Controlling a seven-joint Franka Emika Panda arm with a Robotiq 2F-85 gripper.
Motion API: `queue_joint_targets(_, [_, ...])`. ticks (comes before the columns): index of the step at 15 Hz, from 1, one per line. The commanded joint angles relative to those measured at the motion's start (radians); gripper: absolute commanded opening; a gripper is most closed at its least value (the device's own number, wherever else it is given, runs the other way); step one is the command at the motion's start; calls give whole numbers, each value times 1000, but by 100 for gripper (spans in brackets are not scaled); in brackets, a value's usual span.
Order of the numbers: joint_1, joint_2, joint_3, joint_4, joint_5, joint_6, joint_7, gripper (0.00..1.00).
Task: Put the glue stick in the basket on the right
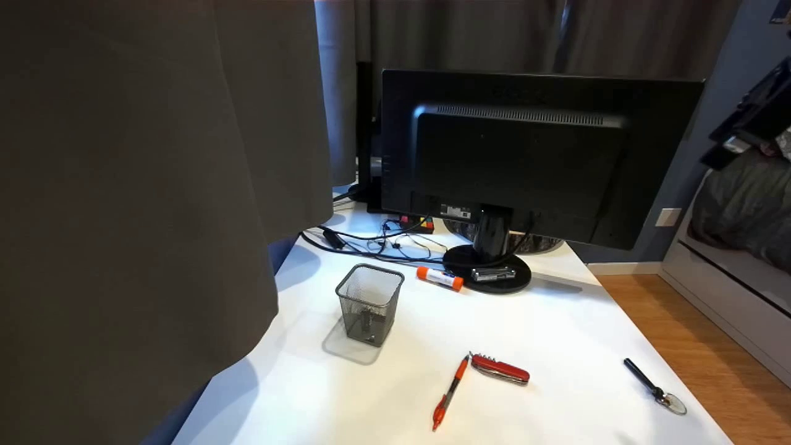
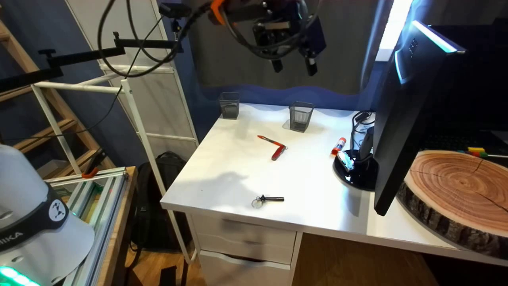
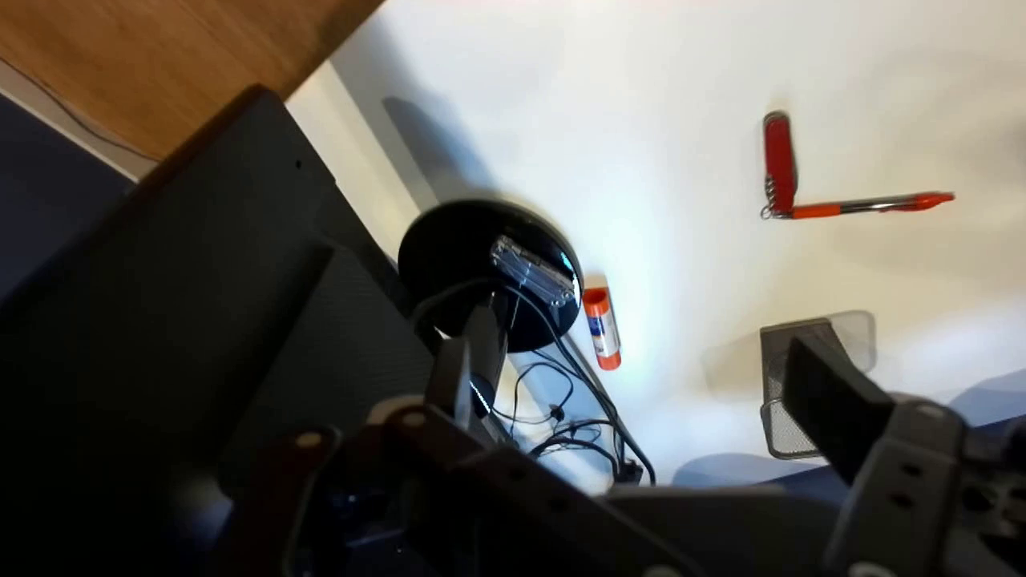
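A blue wall and dark curtain back the white desk. The glue stick lies just beside the monitor base; the wire-mesh basket stands near the wall, a second mesh cup at the corner. The gripper hangs above, spread wide.

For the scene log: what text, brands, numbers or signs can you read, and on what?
"MIKA", cut off by the picture's edge: black band on the robot base.
Round emblem, no readable letters: same band.
Too small or blurred: glue stick label, monitor sticker and top marking, wall print.
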Motion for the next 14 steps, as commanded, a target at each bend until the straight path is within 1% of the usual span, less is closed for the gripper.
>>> queue_joint_targets(1, [-11,44,9,29,3,18,-18,100])
queue_joint_targets(3, [-13,97,9,65,3,31,-30,100])
queue_joint_targets(6, [-13,106,9,79,2,31,-32,100])
queue_joint_targets(7, [-21,130,21,96,-23,24,7,100])
queue_joint_targets(9, [0,291,45,209,-13,69,3,100])
queue_joint_targets(11, [-3,386,66,298,-65,119,19,100])
queue_joint_targets(12, [-7,438,70,347,-164,128,71,100])
queue_joint_targets(14, [27,548,52,464,-270,107,127,100])
